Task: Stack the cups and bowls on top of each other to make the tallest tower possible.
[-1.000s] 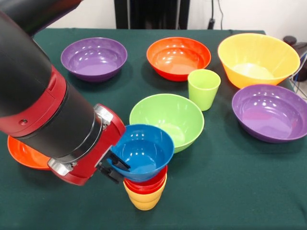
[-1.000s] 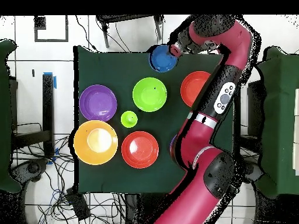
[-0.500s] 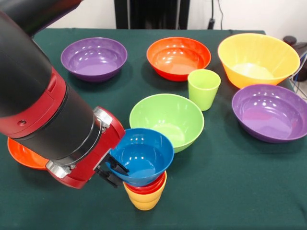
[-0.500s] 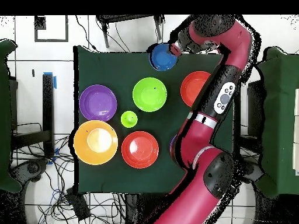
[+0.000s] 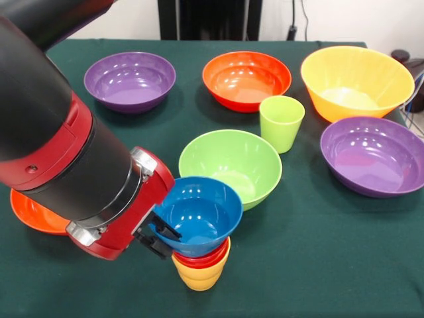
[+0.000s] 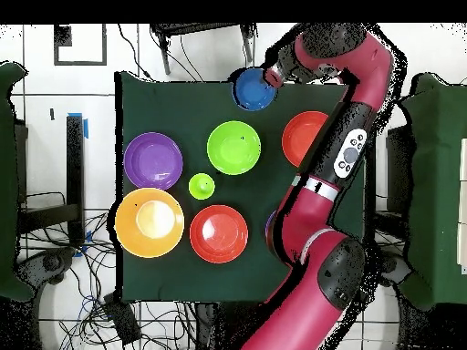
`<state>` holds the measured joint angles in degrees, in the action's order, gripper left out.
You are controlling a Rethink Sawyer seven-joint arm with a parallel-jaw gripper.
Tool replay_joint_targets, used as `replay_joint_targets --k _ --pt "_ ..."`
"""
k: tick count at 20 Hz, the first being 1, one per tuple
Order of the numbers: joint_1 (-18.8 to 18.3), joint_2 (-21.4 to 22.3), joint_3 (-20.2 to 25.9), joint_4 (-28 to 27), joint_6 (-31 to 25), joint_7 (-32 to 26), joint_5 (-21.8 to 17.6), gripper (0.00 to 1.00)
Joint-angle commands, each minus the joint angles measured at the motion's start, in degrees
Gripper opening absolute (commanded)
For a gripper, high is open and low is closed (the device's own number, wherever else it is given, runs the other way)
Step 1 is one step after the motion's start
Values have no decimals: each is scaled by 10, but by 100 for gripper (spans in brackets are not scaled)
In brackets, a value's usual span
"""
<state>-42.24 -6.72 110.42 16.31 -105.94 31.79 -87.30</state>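
Near the table's front edge stands the tower: a yellow cup (image 5: 199,276) lowest, a red cup (image 5: 204,258) nested in it, and the small blue bowl (image 5: 199,215) resting on top. My gripper (image 5: 161,233) is shut on the blue bowl's left rim, one finger inside and one outside. From overhead, the gripper (image 6: 272,77) sits beside the blue bowl (image 6: 253,91) at the table's top edge. A light green bowl (image 5: 230,165) lies just behind the tower, with the light green cup (image 5: 281,122) past it.
Two purple bowls (image 5: 130,81) (image 5: 372,156), a red-orange bowl (image 5: 246,79) and a large yellow bowl (image 5: 356,81) ring the back and right. Another red-orange bowl (image 5: 30,213) is half hidden behind my arm at the left.
The blue bowl has come down onto the red cup, hiding more of it, and has shifted slightly right with the gripper still on its rim.
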Motion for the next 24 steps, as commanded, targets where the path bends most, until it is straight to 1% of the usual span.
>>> replay_joint_targets --k 1,7,8,9,19,20,24 --pt "8 -2 -72 -14 35 -6 3 0" --pt "6 -1 -94 0 38 11 28 0" --pt "2 -1 -104 10 40 18 39 0" --pt "3 -2 -107 11 42 21 42 0" --pt "10 1 -119 2 54 12 52 0" --pt "11 1 -119 0 56 10 52 100" --pt "13 2 -119 -4 61 8 49 100"
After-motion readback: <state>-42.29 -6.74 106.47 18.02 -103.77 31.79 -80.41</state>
